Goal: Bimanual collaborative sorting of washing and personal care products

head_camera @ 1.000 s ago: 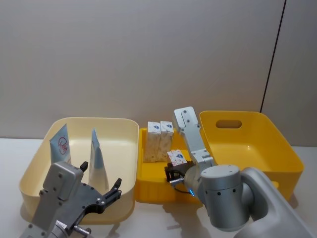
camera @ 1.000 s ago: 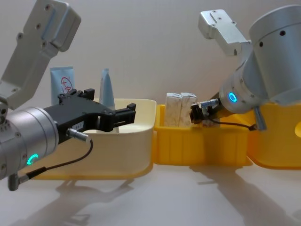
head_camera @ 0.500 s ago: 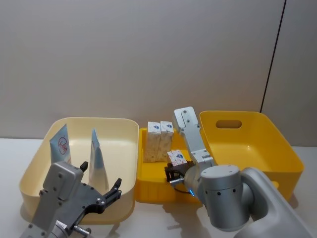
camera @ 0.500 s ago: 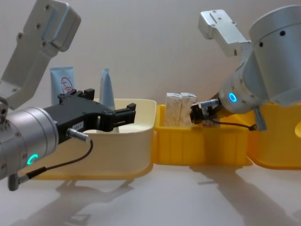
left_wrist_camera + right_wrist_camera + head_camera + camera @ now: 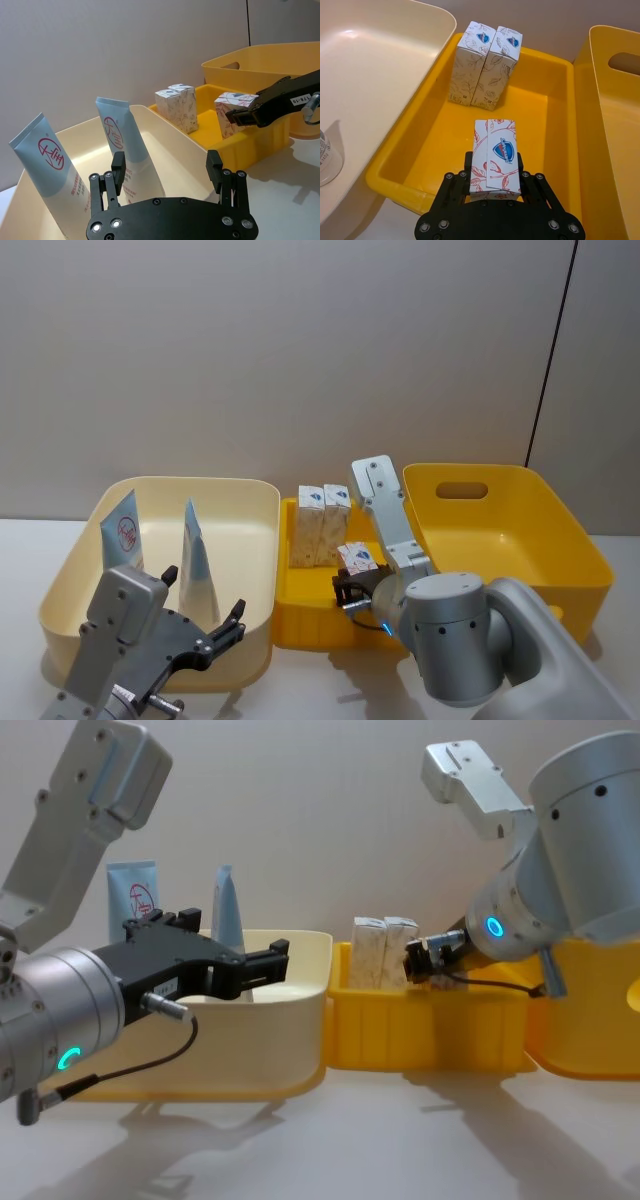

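My right gripper is shut on a cream-white carton with reddish print, held above the near part of the small yellow bin. Two more cartons stand upright side by side at that bin's far end. Two pale-blue tubes lean upright inside the cream bin. My left gripper hovers open at the cream bin's near edge, close to the tubes, holding nothing. In the head view the held carton sits just ahead of the right wrist.
A large yellow bin with a handle slot stands to the right of the small one. The three bins sit side by side on a white table against a plain wall.
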Motion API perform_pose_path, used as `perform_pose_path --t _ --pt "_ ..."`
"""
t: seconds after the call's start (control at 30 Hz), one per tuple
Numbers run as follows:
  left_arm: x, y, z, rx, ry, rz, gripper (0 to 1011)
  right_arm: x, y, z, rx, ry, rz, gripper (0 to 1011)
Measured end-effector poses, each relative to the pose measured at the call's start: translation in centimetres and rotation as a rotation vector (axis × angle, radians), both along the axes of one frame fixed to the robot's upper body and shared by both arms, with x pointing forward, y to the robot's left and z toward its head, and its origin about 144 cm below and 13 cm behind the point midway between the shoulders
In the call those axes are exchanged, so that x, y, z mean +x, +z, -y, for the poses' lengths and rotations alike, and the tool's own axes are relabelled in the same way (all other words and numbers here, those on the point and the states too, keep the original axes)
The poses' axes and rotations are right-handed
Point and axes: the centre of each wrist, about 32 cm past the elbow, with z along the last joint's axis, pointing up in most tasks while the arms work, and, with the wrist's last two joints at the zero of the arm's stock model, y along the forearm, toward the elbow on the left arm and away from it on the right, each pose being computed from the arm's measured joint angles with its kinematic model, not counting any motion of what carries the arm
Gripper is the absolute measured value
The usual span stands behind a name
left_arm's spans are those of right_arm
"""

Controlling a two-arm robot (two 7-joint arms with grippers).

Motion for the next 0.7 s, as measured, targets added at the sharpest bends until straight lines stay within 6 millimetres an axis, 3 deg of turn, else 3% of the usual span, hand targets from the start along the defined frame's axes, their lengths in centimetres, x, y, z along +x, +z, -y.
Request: perform_pose_path --t 0.37,0.7 --pt "0.0 0.0 0.0 0.0 0.0 0.0 1003 0.0 0.2 -0.1 0.005 0.019 0.051 407" --pt "0.0 0.0 0.0 0.0 0.0 0.0 1003 0.1 1.9 0.0 0.026 0.045 0.18 407"
